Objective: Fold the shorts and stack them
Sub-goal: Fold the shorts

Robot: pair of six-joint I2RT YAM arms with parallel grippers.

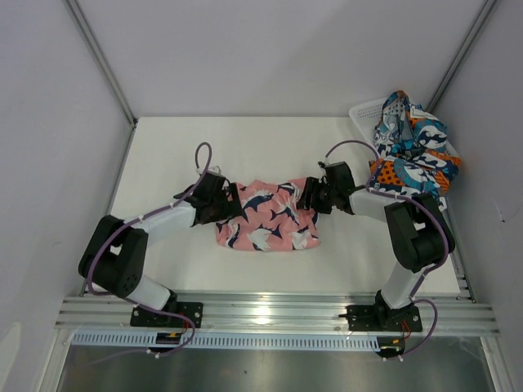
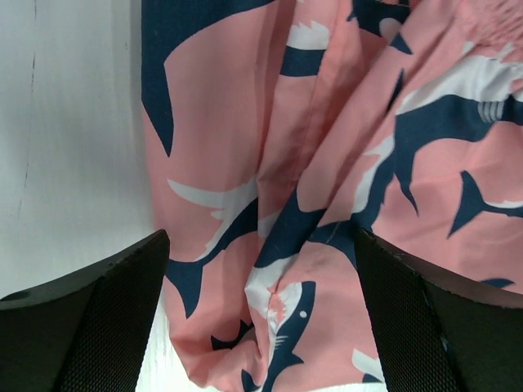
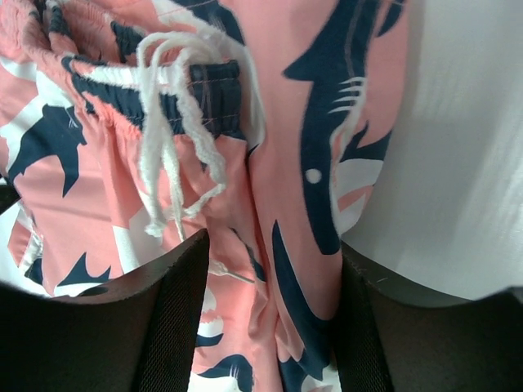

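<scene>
The pink shorts (image 1: 265, 219) with navy-and-white sharks lie on the white table between my arms. My left gripper (image 1: 226, 204) is at their left edge; in the left wrist view it (image 2: 261, 327) is open, its fingers (image 2: 98, 327) straddling a raised ridge of pink fabric (image 2: 310, 204), with bare table beside the left finger. My right gripper (image 1: 311, 196) is at the shorts' right edge near the waistband; in the right wrist view it (image 3: 270, 327) is closing on a bunched fold of pink fabric (image 3: 286, 245) beside the white drawstring (image 3: 176, 131). The blue, teal and orange shorts (image 1: 413, 151) lie heaped at the back right.
A white mesh basket (image 1: 365, 110) stands in the back right corner under the patterned shorts. Grey walls close in the table (image 1: 163, 155) on the left, back and right. A metal rail (image 1: 278, 314) runs along the near edge.
</scene>
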